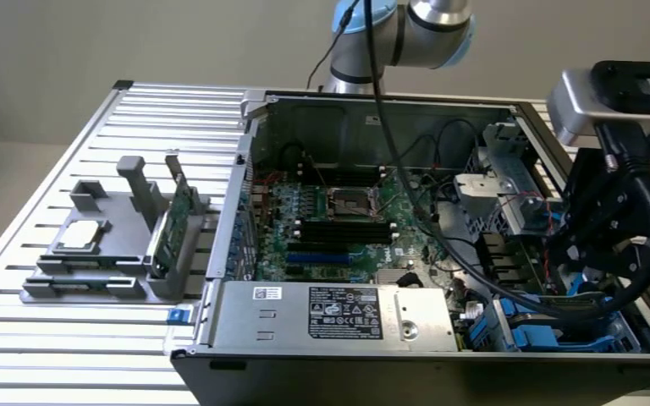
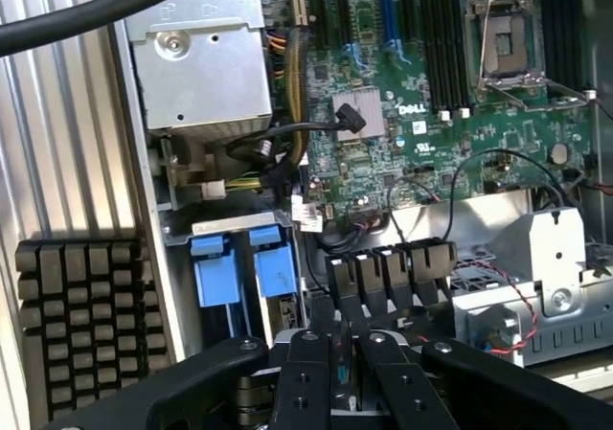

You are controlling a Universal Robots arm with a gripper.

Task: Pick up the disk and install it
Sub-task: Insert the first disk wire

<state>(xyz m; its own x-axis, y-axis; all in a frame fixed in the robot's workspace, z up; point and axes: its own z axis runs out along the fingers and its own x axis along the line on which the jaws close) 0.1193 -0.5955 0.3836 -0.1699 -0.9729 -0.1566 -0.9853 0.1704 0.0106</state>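
Two blue end tabs mark the disk (image 2: pixel 216 279), which stands in the drive bay at a corner of the open computer case (image 1: pixel 415 376), just beside the silver power supply (image 2: pixel 196 61); its metal body is hidden down in the bay. The gripper (image 2: pixel 335 342) hangs over that same corner, near the tabs but not on them. It is nearly shut, but I cannot tell whether anything sits in its grasp. A thick black cable (image 2: pixel 86 13) crosses over the power supply. Farther inside the case lies the green motherboard (image 1: pixel 337 224) with its CPU socket (image 1: pixel 345 203) uncovered. A black keyboard rests on the slatted metal table (image 1: pixel 77 347) outside the case wall. Toward the exterior view's left, close beside the case, a grey fixture (image 1: pixel 88 283) carries a small square silver chip (image 1: pixel 82 235) lying flat and a thin green circuit card (image 1: pixel 173 230) standing on edge.
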